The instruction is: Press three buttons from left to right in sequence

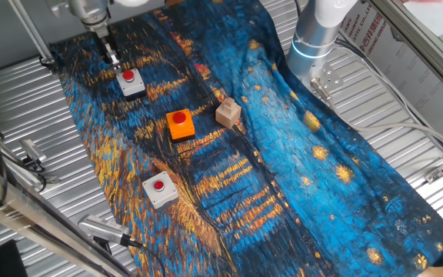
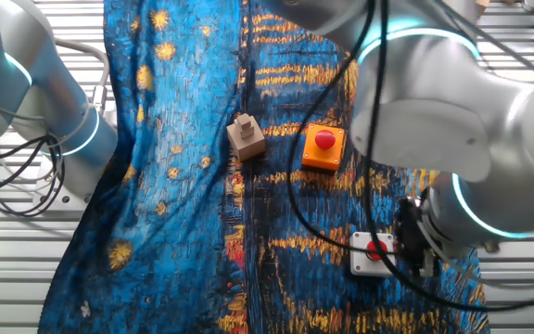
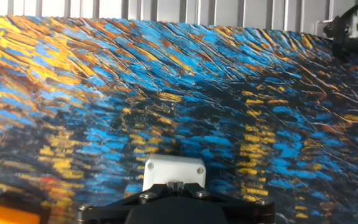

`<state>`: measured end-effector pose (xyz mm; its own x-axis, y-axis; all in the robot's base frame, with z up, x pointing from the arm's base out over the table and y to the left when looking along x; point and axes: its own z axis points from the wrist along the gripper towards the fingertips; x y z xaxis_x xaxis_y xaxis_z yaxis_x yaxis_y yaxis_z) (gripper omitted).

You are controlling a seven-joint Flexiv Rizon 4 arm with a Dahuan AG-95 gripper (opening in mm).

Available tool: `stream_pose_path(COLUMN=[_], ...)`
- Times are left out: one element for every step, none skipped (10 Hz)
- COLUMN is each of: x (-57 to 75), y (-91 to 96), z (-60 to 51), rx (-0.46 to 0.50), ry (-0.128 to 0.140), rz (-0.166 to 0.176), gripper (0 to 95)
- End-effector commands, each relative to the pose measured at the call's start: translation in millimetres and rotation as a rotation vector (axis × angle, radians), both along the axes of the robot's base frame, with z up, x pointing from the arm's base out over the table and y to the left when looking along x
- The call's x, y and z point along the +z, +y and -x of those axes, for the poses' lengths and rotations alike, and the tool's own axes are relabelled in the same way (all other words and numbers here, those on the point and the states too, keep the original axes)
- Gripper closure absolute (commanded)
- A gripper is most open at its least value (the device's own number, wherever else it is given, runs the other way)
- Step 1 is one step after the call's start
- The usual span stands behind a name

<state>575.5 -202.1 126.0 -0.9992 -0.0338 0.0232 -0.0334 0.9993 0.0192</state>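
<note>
Three red-topped buttons sit in a row on the blue-and-gold cloth: a grey one (image 1: 131, 82) at the far end, an orange one (image 1: 180, 124) in the middle, and a grey one (image 1: 160, 189) at the near end. My gripper (image 1: 113, 60) hangs just beside the far grey button, fingertips slightly above it. The other fixed view shows the gripper (image 2: 415, 246) next to that grey button (image 2: 375, 251), and the orange button (image 2: 324, 147); the third button is hidden there. In the hand view my shut fingertips (image 3: 173, 185) cover part of the grey box (image 3: 173, 168).
A tan wooden block (image 1: 228, 113) stands beside the orange button, also seen in the other fixed view (image 2: 247, 137). A second arm's base (image 1: 314, 38) stands at the cloth's far edge. Cables and metal tools (image 1: 102, 229) lie on the ribbed table.
</note>
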Motion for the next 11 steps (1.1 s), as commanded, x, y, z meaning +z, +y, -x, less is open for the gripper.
stream_pose_path(x=[-3.0, -3.6, -3.6, -4.2, -6.6, -8.9, -13.8, -17.4, -17.3, -17.2, -17.5], y=[13.8, 16.2, 16.2, 16.2, 16.0, 15.9, 15.5, 14.9, 14.8, 14.7, 14.5], z=[-0.9, -1.0, -1.0, -1.1, -1.3, -1.5, -2.0, -2.3, -2.2, -1.4, -0.3], rx=[-0.022, -0.023, -0.024, -0.023, -0.021, -0.020, -0.019, -0.015, -0.016, -0.015, -0.015], ry=[-0.001, -0.001, 0.001, 0.001, 0.001, 0.001, 0.000, 0.001, 0.000, 0.002, 0.001], rz=[0.001, 0.004, 0.005, 0.005, 0.008, 0.009, 0.011, 0.013, 0.016, 0.020, 0.021], gripper=[95.0, 95.0, 95.0, 95.0, 95.0, 95.0, 95.0, 95.0, 95.0, 95.0, 95.0])
